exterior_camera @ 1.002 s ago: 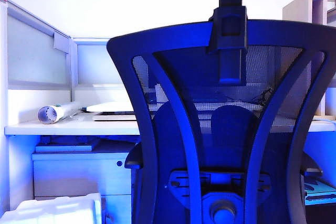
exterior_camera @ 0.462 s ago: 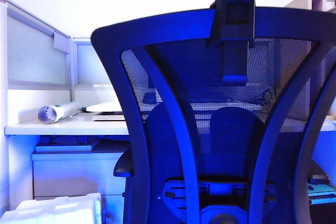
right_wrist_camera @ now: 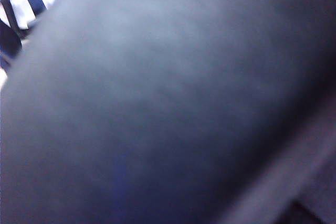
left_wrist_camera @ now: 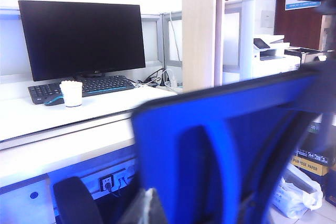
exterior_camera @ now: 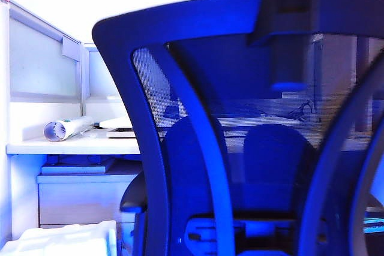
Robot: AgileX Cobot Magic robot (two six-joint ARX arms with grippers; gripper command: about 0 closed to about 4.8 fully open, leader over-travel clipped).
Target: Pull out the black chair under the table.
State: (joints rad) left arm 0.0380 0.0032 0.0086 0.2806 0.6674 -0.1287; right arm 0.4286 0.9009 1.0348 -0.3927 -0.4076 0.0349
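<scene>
Only the left gripper's jaws show; black chair (mesh back, curved frame) fills view.

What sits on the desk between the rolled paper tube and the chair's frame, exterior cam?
Exterior view: a flat white slab-like item, maybe a closed laptop or stacked boards, lies on the table between the rolled tube and the black chair.

chair headrest: cut off by the exterior view's top edge
right wrist view: a blurred dark surface fills it
grippers: only the left seen
</scene>
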